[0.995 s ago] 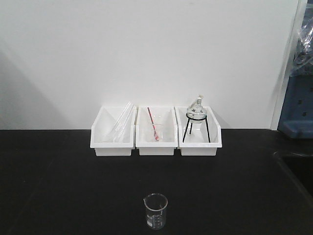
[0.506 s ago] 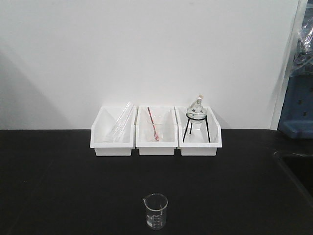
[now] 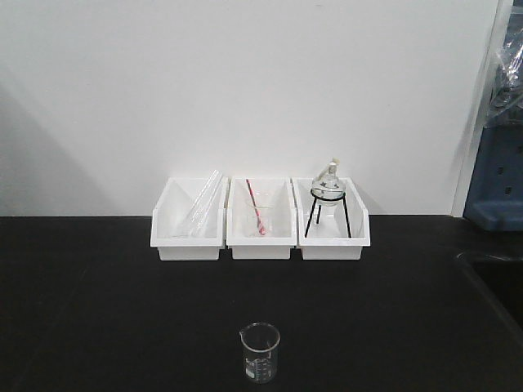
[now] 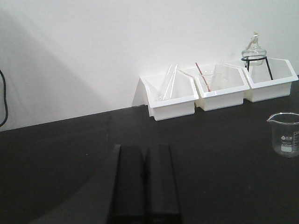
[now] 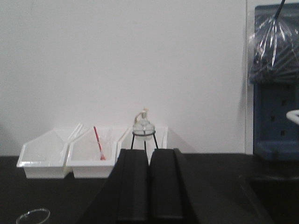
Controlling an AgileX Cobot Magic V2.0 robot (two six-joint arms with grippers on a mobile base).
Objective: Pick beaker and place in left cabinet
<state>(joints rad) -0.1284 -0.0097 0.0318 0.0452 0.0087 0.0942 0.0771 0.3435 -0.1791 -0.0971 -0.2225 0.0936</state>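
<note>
The clear glass beaker [image 3: 261,352] stands upright on the black table [image 3: 106,302] near its front edge. It also shows at the right edge of the left wrist view [image 4: 285,134], and its rim shows at the bottom left of the right wrist view [image 5: 32,216]. My left gripper [image 4: 144,150] is shut and empty, well left of the beaker. My right gripper [image 5: 149,154] is shut and empty, to the right of the beaker. Neither gripper shows in the front view. The left cabinet is out of view.
Three white bins stand in a row against the white wall: the left one [image 3: 188,220] holds glass tubes, the middle one [image 3: 261,220] a clear cup with a red rod, the right one [image 3: 331,220] a round flask on a black tripod. Blue equipment [image 3: 497,180] stands at far right.
</note>
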